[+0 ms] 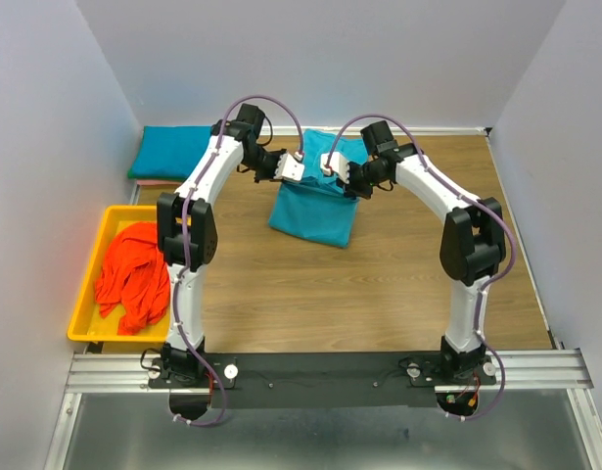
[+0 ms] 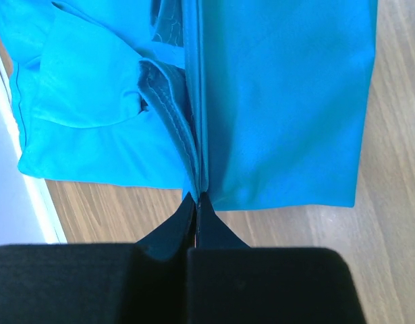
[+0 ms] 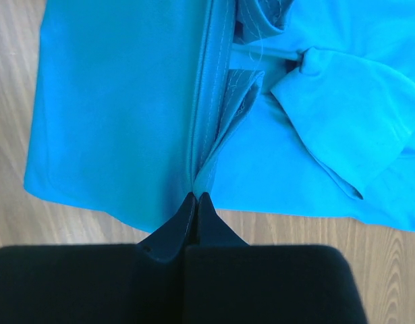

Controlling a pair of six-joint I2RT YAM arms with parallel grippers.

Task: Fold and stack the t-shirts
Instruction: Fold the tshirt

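Left wrist: tee point(image 2: 281, 101) in L pincer point(image 2: 197, 196)

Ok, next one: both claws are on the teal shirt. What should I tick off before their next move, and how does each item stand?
1. Left claw shut on the held teal t-shirt: ok.
2. Right claw shut on the same shirt: ok.
3. Both grips on one matching edge: cannot tell; cloth bunches beside each claw.
4. Shirt smooth enough to fold: not ok; a sleeve lies crumpled in both wrist views.
5. Folded teal t-shirt at the far left corner, nothing on it: ok.
6. Orange-red t-shirts inside the yellow tray: ok.
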